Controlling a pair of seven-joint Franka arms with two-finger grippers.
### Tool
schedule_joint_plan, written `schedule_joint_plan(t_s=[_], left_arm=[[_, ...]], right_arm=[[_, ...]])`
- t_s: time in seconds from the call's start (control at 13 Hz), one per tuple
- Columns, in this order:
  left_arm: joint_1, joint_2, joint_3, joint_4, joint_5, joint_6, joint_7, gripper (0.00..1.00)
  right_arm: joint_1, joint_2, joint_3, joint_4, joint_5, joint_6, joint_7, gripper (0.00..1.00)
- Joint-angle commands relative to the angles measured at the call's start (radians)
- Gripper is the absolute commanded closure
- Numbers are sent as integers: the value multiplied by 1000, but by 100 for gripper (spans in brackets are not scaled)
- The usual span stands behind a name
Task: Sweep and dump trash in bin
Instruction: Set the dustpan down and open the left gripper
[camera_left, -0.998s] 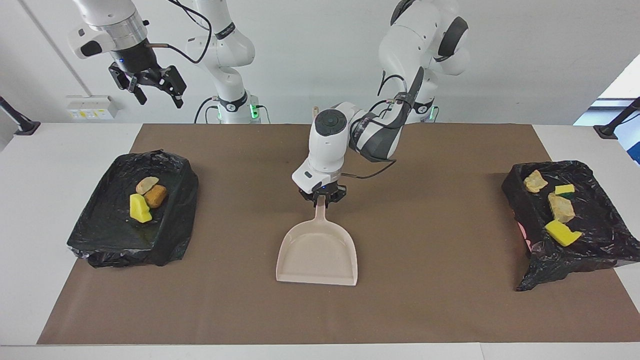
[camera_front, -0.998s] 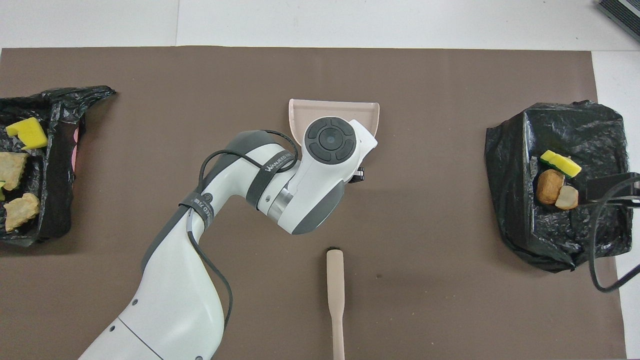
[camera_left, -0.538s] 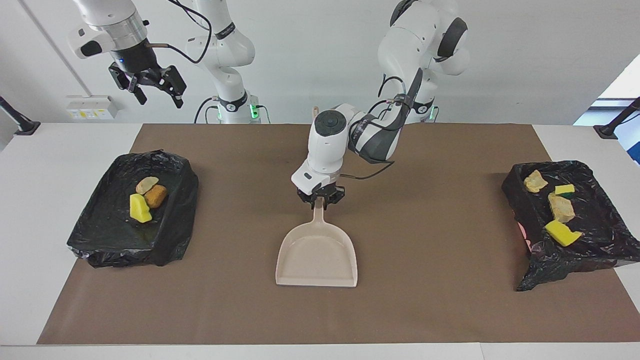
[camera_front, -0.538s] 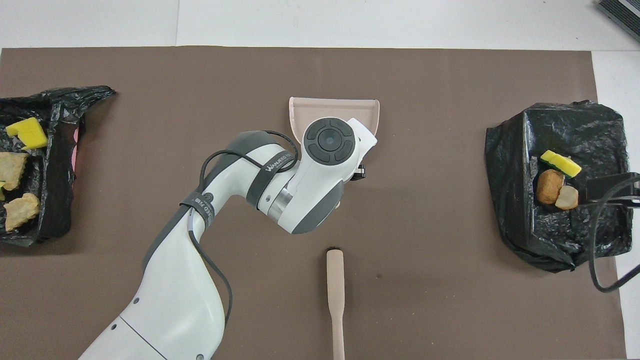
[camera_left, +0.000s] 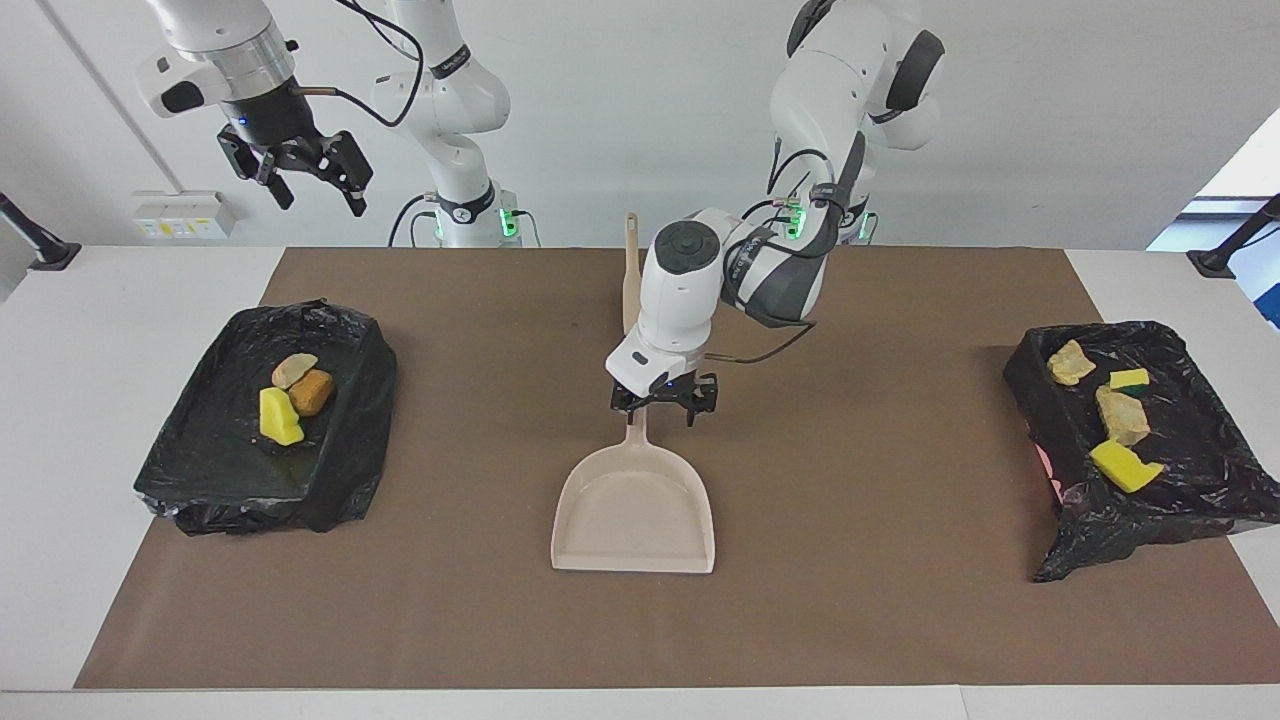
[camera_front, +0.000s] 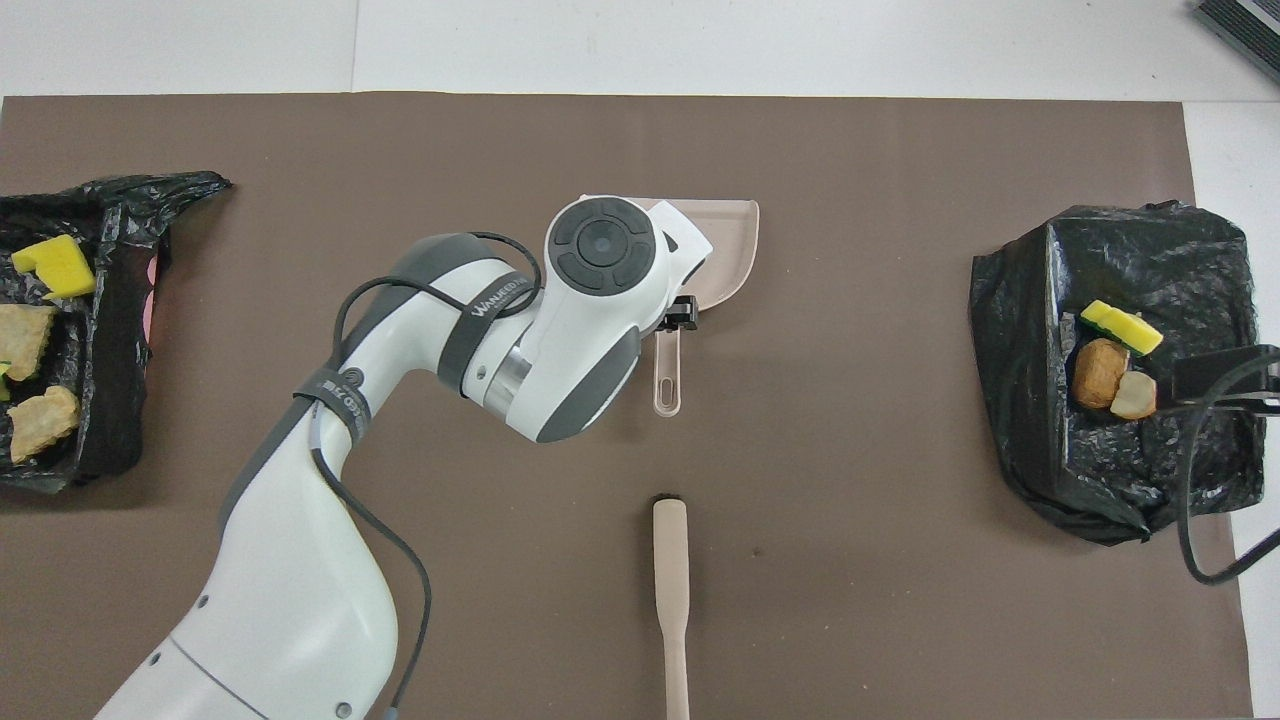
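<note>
The right pincer (camera_left: 320, 203) hung high over a black-lined bin at the right arm's end, its fingers spread and holding nothing; that arm waited. That bin (camera_left: 200, 470) sat on the brown mat (camera_left: 900, 600). It held three pieces of the trash: a beige scrap (camera_left: 293, 369), an orange-brown scrap (camera_left: 311, 392) touching it, and a yellow scrap (camera_left: 280, 417) just beside those.

At the middle of the mat a beige dustpan (camera_left: 635, 510) lay flat and empty, its handle (camera_left: 636, 432) pointing toward the robots. The left pincer (camera_left: 660, 408) hovered low over that handle with its fingers spread wide, not pinching it. A beige stick (camera_left: 631, 270) lay on the mat nearer to the robots than the dustpan.

At the left arm's end a second black-lined bin (camera_left: 1190, 500) held the other four pieces: a beige scrap (camera_left: 1070, 362), a small green-backed yellow scrap (camera_left: 1130, 379), a larger beige scrap (camera_left: 1122, 415) and a yellow scrap (camera_left: 1125, 465).
</note>
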Motion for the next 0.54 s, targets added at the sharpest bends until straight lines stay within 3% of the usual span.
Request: schedule_joint_plan(t_s=[0.0, 0.23, 0.46], left_arm=[[89, -177, -2, -165, 13, -30, 142, 0], [191, -317, -2, -250, 12, -82, 230, 0], [289, -438, -5, -245, -1, -214, 362, 0]], right_arm=[[-14, -19, 8, -15, 8, -11, -27, 0], [-14, -17, 6, -15, 8, -11, -27, 0], [-14, -19, 8, -15, 6, -11, -27, 0]])
